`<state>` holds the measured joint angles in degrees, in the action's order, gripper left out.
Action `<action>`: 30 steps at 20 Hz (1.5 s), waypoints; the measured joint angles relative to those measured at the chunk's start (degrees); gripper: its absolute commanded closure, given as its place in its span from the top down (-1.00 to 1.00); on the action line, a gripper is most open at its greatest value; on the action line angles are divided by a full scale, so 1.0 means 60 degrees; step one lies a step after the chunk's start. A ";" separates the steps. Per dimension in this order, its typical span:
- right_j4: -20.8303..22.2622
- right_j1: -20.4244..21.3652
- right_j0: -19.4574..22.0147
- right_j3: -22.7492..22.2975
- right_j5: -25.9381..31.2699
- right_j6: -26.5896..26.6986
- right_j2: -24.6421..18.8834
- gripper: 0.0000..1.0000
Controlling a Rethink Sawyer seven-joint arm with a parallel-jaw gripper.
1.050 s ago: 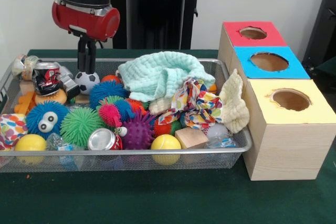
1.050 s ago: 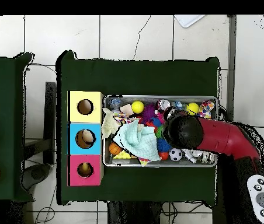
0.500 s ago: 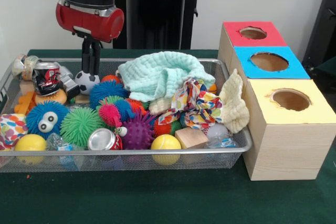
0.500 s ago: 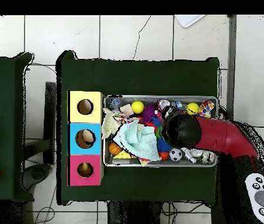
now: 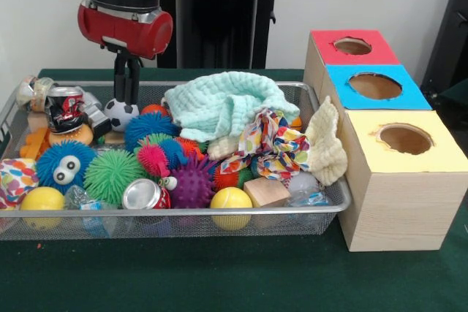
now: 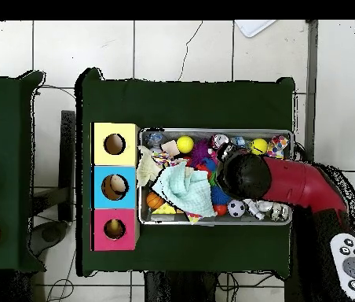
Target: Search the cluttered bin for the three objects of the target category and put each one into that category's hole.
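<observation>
Hovering claw point(image 5: 127, 97) just in front of soccer ball point(image 5: 121, 114).

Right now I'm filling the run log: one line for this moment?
gripper: fingers shut | in front of black-and-white soccer ball | wire mesh bin: full

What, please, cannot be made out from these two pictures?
- Objects under the mint green cloth: covered in both views.
- Yellow-topped box hole contents: too dark.
</observation>
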<state>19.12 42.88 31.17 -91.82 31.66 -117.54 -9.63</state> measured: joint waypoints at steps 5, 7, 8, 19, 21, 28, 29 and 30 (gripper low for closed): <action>0.0930 0.0092 -0.0106 0.0411 0.0704 0.0104 -0.0083 -1.00; 0.1155 0.0174 0.0080 0.0423 0.0594 0.0156 -0.0371 -1.00; 0.1236 0.0219 0.0231 0.0422 0.0519 0.0185 -0.0583 -1.00; 0.1606 0.0208 0.0999 0.0715 -0.0032 0.0189 -0.1394 -1.00; 0.1936 0.0027 0.0994 0.0933 -0.0773 0.0189 -0.1393 -1.00; 0.3555 -0.1323 0.1945 0.2228 -0.4204 0.0234 -0.2504 -1.00; 0.3725 -0.1550 0.2215 0.2399 -0.4486 0.0250 -0.2806 -1.00; 0.3780 -0.1687 0.2346 0.2507 -0.4541 0.0254 -0.2935 -1.00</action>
<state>41.80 32.76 45.24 -76.77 4.42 -116.02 -27.25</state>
